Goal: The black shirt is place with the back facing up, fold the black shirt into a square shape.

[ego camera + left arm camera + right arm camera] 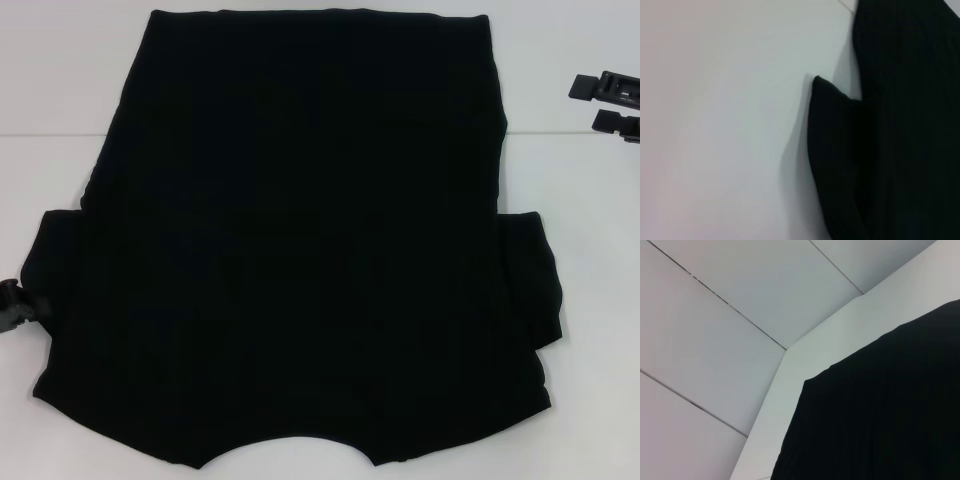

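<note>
I have the black shirt [300, 250] spread flat on the white table [60, 90], plain side up, collar notch at the near edge and hem at the far edge, so its long axis runs straight away from the robot. Both short sleeves stick out sideways from the body of the shirt, and no fold has been made yet as far as I can judge.

What the next move turns on: the left gripper [14, 305] sits right at the outer edge of the shirt's left sleeve, low at table height, touching or just beside the cloth. Only a sliver of it shows in the head view, and its fingers are nearly closed at the sleeve. The left wrist view looks along the table at that sleeve tip [832, 150], with the shirt body just beyond it.

The right gripper [612, 105] is well apart from the shirt, out past its far right corner, with its 2 fingers parted and nothing between them. Its wrist view shows that hem corner [880, 410].

So the left arm is the nearer one, and I'd expect a sleeve-side fold inward to come first
</note>
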Robot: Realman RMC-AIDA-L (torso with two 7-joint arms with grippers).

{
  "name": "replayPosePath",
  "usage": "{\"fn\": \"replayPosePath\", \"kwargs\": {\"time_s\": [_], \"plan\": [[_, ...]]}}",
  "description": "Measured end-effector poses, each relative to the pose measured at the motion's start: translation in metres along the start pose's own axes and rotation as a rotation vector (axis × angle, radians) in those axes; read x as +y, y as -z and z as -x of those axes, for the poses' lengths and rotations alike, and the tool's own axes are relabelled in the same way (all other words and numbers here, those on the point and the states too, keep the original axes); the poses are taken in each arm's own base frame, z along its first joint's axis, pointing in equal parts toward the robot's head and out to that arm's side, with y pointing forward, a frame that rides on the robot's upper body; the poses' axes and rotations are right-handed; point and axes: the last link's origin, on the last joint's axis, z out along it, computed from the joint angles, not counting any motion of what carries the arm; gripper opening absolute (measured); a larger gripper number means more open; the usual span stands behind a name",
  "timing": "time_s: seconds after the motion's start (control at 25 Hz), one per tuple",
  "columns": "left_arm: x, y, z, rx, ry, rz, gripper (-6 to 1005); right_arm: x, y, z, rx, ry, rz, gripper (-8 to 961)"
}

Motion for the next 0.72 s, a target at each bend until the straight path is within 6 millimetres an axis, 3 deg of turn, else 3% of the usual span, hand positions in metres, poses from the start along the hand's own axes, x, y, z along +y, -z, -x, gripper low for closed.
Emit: {"fn": "replayPosePath", "kwargs": {"time_s": [0.2,0.72], "plan": [[0.003,0.013,-0.010,0.004,-0.029,0.004,2,0.000,0.001,0.001,-0.003,0.001,-0.001,881],[-0.004,0.042,-0.042,0.067,-0.064,-0.114,15,0.000,0.004,0.003,-0.015,-0.007,0.010,877]]}}
